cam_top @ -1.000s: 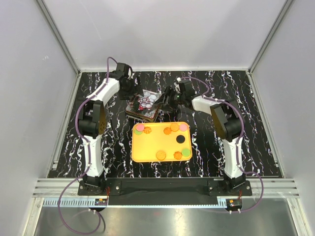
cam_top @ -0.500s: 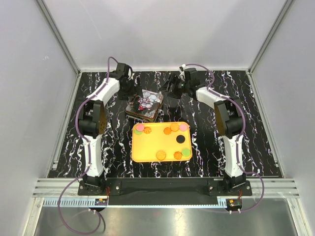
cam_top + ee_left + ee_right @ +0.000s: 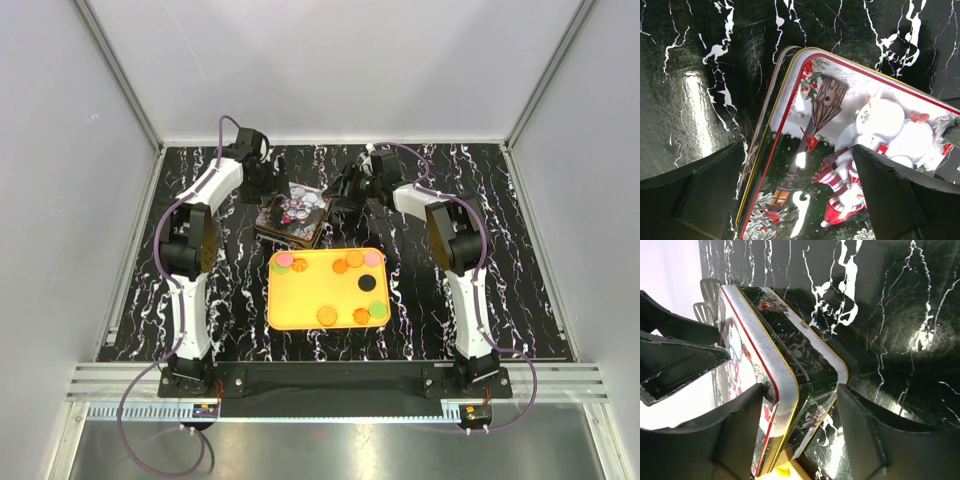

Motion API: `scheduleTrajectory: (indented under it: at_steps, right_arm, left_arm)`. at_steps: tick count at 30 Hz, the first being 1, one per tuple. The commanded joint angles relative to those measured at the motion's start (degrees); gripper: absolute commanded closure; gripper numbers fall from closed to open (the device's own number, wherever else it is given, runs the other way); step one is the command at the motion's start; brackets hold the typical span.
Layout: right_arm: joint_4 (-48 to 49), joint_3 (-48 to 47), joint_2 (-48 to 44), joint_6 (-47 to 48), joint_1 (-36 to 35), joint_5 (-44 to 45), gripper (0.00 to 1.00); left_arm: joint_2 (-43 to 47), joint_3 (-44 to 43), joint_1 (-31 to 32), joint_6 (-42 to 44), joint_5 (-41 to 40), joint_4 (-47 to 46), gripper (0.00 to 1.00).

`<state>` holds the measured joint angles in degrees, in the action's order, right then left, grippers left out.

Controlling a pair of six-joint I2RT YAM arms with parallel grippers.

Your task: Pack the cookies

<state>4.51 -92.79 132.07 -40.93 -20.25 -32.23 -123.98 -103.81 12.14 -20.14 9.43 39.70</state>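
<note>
On your left, the left claw point(image 3: 266, 190) hangs with its jaws apart over the far-left corner of the rectangular Christmas-printed cookie tin point(image 3: 293, 216), whose snowman lid point(image 3: 850, 150) sits on it, slightly askew. To its right, the right claw point(image 3: 343, 197) straddles the tin's right corner, jaws spread, gripping nothing. Nearer you, the round cookies point(image 3: 348, 264) all lie on the yellow plastic tray point(image 3: 300, 308) on the black marbled tabletop point(image 3: 520, 250); you see none packed.

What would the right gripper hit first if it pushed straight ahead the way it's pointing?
Likely the cookie tin: the right gripper's open fingers straddle its corner edge, lid still on. Depth is unclear.
</note>
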Motion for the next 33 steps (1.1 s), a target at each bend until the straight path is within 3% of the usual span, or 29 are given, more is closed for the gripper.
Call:
scheduleTrajectory:
  at_steps: [1, 7, 17, 26, 30, 31, 33]
  right_arm:
    - [2.6, 1.2, -0.1, -1.3, -1.0, -0.5, 0.35]
    - [3.4, 0.3, 1.5, -4.2, -1.5, -1.1, 0.56]
    - [-2.7, 1.0, 2.0, -2.6, -1.5, 2.5, 0.74]
    - [-6.4, -6.0, 2.5, -1.5, -0.9, 0.2, 0.63]
    - [-7.2, -9.2, 2.6, -0.8, -0.9, -1.0, 0.43]
    - [-7.3, -9.6, 2.1, -0.6, -0.8, -0.9, 0.32]
    - [-8.5, -11.5, 1.6, 0.1, -0.6, -1.1, 0.25]
  left_arm:
    - [-0.7, -0.9, 0.9, 0.0, 0.4, -1.9, 0.01]
    - [-1.6, -1.0, 1.6, -0.2, 0.5, -2.1, 0.01]
    - [-2.2, -0.2, 1.7, -1.0, 0.7, -2.7, 0.01]
    - [2.3, 11.3, 1.8, -10.9, 0.9, -13.1, 0.03]
    - [4.8, 16.4, 2.1, -14.7, 0.1, -16.7, 0.03]
    - [5.8, 17.2, 2.3, -15.5, -0.4, -17.5, 0.03]
    - [6.7, 19.4, 2.5, -18.6, -0.7, -19.4, 0.04]
